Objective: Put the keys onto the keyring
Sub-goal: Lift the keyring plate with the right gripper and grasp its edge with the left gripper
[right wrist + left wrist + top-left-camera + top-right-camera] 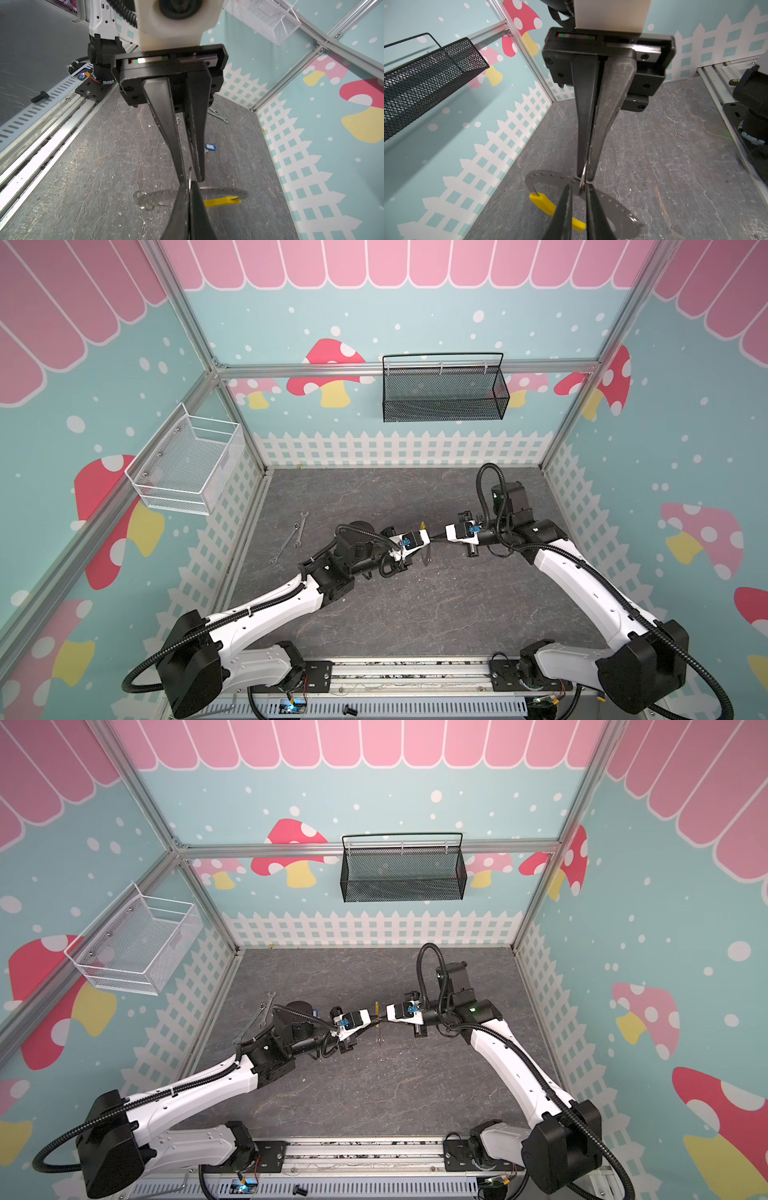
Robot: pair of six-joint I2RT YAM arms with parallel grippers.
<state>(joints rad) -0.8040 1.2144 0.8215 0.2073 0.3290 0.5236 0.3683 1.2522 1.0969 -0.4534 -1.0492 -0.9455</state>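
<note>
Grey stone-look tabletop (415, 614), mushroom wallpaper all round, and both arms meet tip to tip just toward 12 o'clock of the table's centre, with the keyring (224, 190) up in the air between them.

Here's the worry: two sets of fingertips are crowded onto one thin hoop at the same spot. If the left gripper (191, 179) squeezes off-line, I'd expect it to lever the band sideways and twist it out of the right gripper's (584, 176) pinch, and down it goes. The tips themselves could also knock together. A small split ring (143, 200) sits at the band's free end, and a jolt might shake it off. Whether a key hangs from it I cannot tell.

Now the tools. The right gripper's jaws are fully closed, clamped on the keyring's grey band. The left gripper's jaws stand narrow, a slim gap showing, straddling a thin loop of metal right at the right gripper's tips. Whether they actually pinch it, I can't say from these views.

The yellow segment (547, 204) juts from the grip toward 12 o'clock in both top views. The blue-tagged key (211, 147) lies flat on the table toward 9 o'clock of the grippers, not on the hoop. The other key I cannot find. Two wrenches (291, 537) lie farther out at 9 o'clock, well apart from the action.
</note>
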